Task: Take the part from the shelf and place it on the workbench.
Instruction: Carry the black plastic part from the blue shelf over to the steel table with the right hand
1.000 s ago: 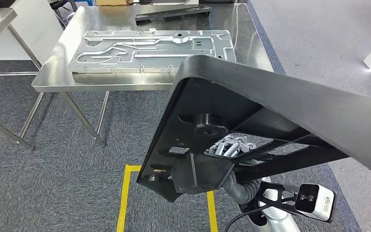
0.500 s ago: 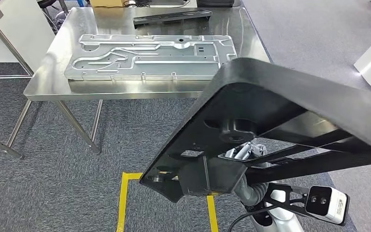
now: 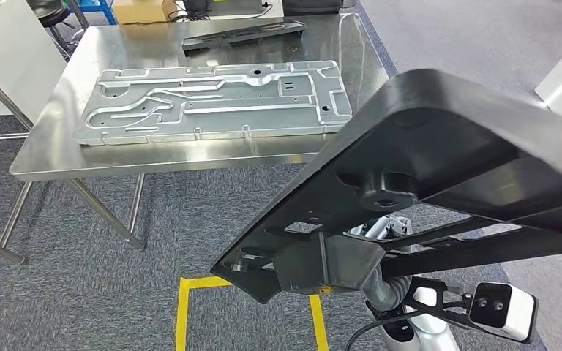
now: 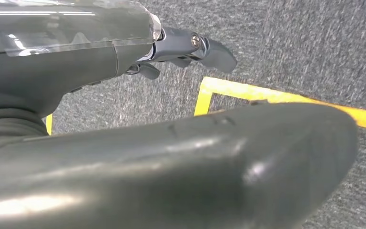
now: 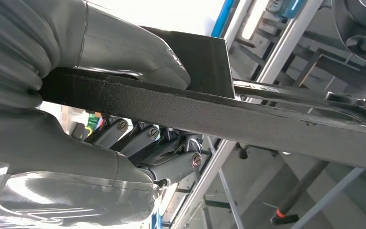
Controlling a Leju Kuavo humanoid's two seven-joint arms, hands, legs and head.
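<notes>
1. The large black moulded plastic part [image 3: 439,168] is held up short of the stainless steel workbench [image 3: 44,157], over the yellow floor tape [image 3: 183,307].
2. The right hand [image 5: 124,143] has thumb and fingers clamped on the part's edge; the left hand [image 4: 190,47] grips nothing.
3. To do this well, keep the part level and clear the near rim of the workbench.
4. On the workbench: one silver stamped metal plate [image 3: 212,99], one black strip [image 3: 245,33].

The right hand [image 5: 124,143] has a thick smooth grey thumb and darker fingers [image 5: 171,152] fastened with round silver screws, just beside a glossy translucent cover. The left hand [image 4: 190,47] has the same grey shell and one silver screw.
</notes>
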